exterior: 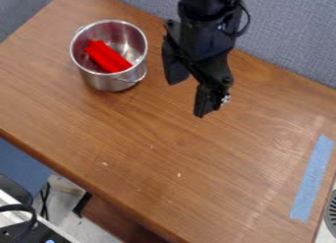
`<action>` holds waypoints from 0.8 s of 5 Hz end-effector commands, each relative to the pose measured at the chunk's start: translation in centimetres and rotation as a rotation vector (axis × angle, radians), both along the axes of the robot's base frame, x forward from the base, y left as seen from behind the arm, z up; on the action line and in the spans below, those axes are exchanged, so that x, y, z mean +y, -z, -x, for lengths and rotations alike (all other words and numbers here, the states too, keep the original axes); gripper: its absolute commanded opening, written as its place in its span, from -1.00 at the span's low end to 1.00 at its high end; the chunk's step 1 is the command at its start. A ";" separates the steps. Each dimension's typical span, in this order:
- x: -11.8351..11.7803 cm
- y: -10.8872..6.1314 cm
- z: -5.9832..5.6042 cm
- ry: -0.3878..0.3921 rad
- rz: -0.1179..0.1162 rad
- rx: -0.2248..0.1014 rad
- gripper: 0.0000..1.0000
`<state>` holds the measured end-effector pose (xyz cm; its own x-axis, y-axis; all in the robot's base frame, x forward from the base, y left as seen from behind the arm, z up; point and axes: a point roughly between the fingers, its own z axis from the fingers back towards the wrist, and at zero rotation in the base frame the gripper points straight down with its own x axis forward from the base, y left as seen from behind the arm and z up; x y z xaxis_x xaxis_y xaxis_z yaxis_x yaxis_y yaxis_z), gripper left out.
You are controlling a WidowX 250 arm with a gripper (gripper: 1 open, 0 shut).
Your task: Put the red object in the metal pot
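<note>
The red object (pixel 106 57) lies inside the metal pot (pixel 110 54), resting slantwise on the pot's floor with one end towards the far-left wall, so judged from how things lie the task's goal appears already met. The pot stands upright near the far-left part of the wooden table (pixel 171 158), with its small handle at the near rim. The gripper (pixel 192 82) hangs over bare tabletop to the right of the pot, well apart from it, pointing down with its two dark fingers spread wide and nothing between them; it holds nothing. That placement reads as an arm with no business at the pot, since its open fingers are aimed at plain wood rather than at anything to grasp. A strip of blue tape (pixel 311 176) lies near the table's right edge, probably a workspace marker. Several things are hard to settle: the arm is cut off by the top of the view, the dark fingers merge with the body above them, so exactly where the tips end and whether they touch the wood cannot be told, and the red piece's lower side is hidden by the pot's wall.
</note>
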<state>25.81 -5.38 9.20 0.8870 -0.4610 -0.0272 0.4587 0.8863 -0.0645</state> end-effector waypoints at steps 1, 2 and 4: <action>1.4 0.0 -1.6 -0.118 0.005 -0.058 1.00; 3.4 0.9 -2.4 -0.329 0.014 -0.085 1.00; 2.8 1.4 -5.7 -0.396 0.052 -0.094 1.00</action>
